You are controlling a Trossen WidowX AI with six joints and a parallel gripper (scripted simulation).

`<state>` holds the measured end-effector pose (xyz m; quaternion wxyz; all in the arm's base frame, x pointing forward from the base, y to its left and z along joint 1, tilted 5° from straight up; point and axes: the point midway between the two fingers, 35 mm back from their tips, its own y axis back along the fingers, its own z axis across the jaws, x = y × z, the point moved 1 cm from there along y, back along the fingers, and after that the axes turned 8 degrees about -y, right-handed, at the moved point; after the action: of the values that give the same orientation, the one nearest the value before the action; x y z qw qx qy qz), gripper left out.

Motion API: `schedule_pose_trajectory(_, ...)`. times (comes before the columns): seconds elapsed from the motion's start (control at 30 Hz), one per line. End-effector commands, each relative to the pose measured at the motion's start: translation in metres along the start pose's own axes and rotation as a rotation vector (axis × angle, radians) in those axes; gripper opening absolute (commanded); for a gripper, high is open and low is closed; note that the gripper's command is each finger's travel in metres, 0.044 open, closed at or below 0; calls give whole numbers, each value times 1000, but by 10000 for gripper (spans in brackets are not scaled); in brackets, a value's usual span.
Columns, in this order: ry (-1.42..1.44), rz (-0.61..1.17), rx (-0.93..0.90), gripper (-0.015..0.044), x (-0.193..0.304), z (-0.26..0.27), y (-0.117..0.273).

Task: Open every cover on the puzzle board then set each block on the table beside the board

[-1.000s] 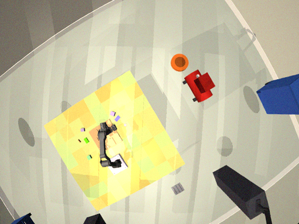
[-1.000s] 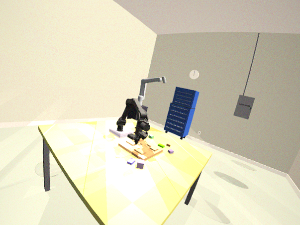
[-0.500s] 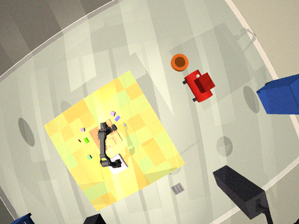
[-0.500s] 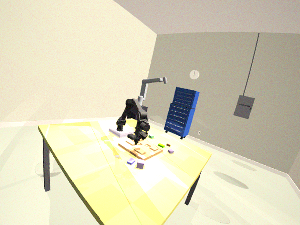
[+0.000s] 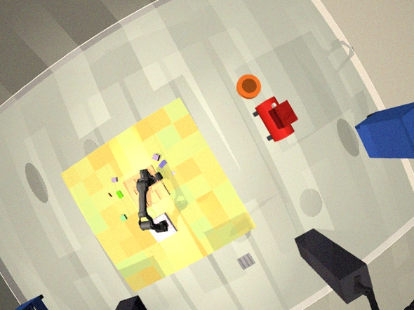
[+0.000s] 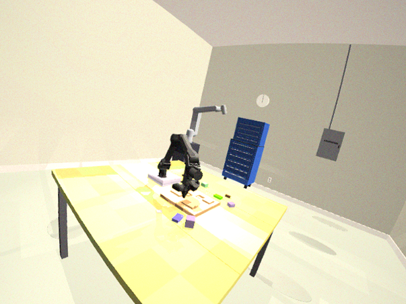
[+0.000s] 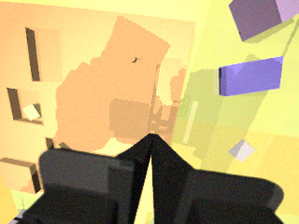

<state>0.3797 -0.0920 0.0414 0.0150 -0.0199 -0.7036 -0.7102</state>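
Note:
The orange puzzle board (image 5: 128,185) (image 6: 212,207) (image 7: 84,23) lies under my gripper (image 6: 184,194) (image 7: 152,137), which is shut, nothing seen between its tips, over the board's edge side. In the wrist view a well (image 7: 47,55) shows uncovered; a small pale piece (image 7: 32,112) sits in another recess. Shadow hides other covers' positions. On the table lie a purple cube (image 5: 156,157) (image 6: 190,221) (image 7: 256,18), a blue-violet block (image 5: 162,164) (image 6: 177,218) (image 7: 250,77), a small white piece (image 5: 173,172) (image 7: 241,150), a lilac block (image 5: 114,179) (image 6: 231,204) and a bright green block (image 5: 119,194) (image 6: 218,196).
A dark brown block (image 5: 109,195) (image 6: 228,195) lies beyond the bright green one. A teal-green block (image 5: 123,217) (image 6: 204,184) lies nearer the white arm base plate (image 5: 171,231) (image 6: 156,179). The purple and blue-violet blocks are close together beside the board.

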Motion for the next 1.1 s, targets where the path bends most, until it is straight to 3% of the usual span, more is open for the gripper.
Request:
schedule_pose_trajectory(0.0, -4, 3, 3, 0, 1, -1, -6)
schedule_pose_trajectory(1.07, -4, 3, 3, 0, 2, -1, -37)
